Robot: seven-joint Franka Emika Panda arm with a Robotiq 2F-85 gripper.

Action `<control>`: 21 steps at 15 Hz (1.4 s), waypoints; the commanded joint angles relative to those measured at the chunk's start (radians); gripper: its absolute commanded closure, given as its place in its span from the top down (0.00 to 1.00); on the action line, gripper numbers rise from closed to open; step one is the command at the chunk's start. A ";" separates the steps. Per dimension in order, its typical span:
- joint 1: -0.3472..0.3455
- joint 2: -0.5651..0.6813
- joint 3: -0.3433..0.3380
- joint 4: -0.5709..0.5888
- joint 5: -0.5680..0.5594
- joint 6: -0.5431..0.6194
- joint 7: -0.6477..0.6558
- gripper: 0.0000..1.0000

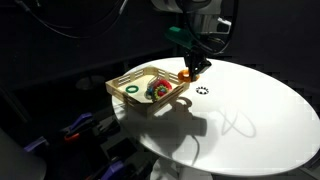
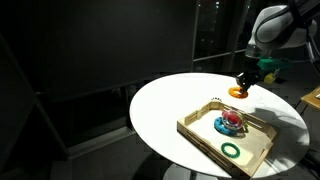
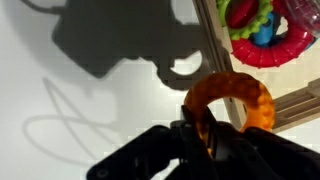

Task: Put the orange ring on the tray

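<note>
My gripper (image 1: 193,66) is shut on the orange ring (image 1: 186,73) and holds it above the white table, just beside the tray's edge. The ring shows in an exterior view (image 2: 237,92) and fills the lower middle of the wrist view (image 3: 232,100), pinched at its lower left by my fingers (image 3: 195,135). The light-wood tray (image 1: 122,82) lies on the table in both exterior views (image 2: 200,131); its slatted corner shows in the wrist view (image 3: 290,105). Inside it lie a green ring (image 1: 132,90), also in the exterior view (image 2: 231,150), and a red ring with a colourful toy (image 3: 262,40).
The round white table (image 1: 250,120) stands in a dark room. A small ring of dark dots (image 1: 202,91) marks the tabletop next to the tray. Blue and red objects (image 1: 85,125) lie below the table's edge.
</note>
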 commanded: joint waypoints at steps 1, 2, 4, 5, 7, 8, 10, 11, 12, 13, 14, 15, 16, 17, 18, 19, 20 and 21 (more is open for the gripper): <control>0.000 -0.089 0.020 -0.064 0.035 -0.036 -0.062 0.05; 0.003 -0.103 0.025 -0.076 0.038 -0.040 -0.070 0.05; 0.009 -0.127 0.034 -0.098 0.043 -0.045 -0.090 0.05; 0.012 -0.137 0.039 -0.109 0.045 -0.047 -0.101 0.05; 0.020 -0.154 0.048 -0.129 0.048 -0.054 -0.120 0.05; 0.025 -0.163 0.052 -0.142 0.048 -0.054 -0.131 0.05; 0.035 -0.176 0.059 -0.162 0.045 -0.056 -0.143 0.05; 0.040 -0.182 0.062 -0.174 0.044 -0.057 -0.151 0.05; 0.045 -0.186 0.065 -0.182 0.041 -0.057 -0.154 0.05; 0.051 -0.188 0.068 -0.190 0.038 -0.052 -0.156 0.05; 0.056 -0.187 0.069 -0.196 0.035 -0.049 -0.158 0.05; 0.061 -0.185 0.071 -0.200 0.032 -0.047 -0.157 0.05; 0.065 -0.182 0.071 -0.203 0.029 -0.045 -0.156 0.05; 0.068 -0.177 0.072 -0.204 0.027 -0.044 -0.154 0.05; 0.070 -0.172 0.073 -0.204 0.026 -0.046 -0.152 0.06; 0.072 -0.169 0.073 -0.205 0.025 -0.046 -0.151 0.13; 0.074 -0.168 0.073 -0.207 0.024 -0.046 -0.151 0.27; 0.074 -0.167 0.073 -0.208 0.023 -0.046 -0.150 0.31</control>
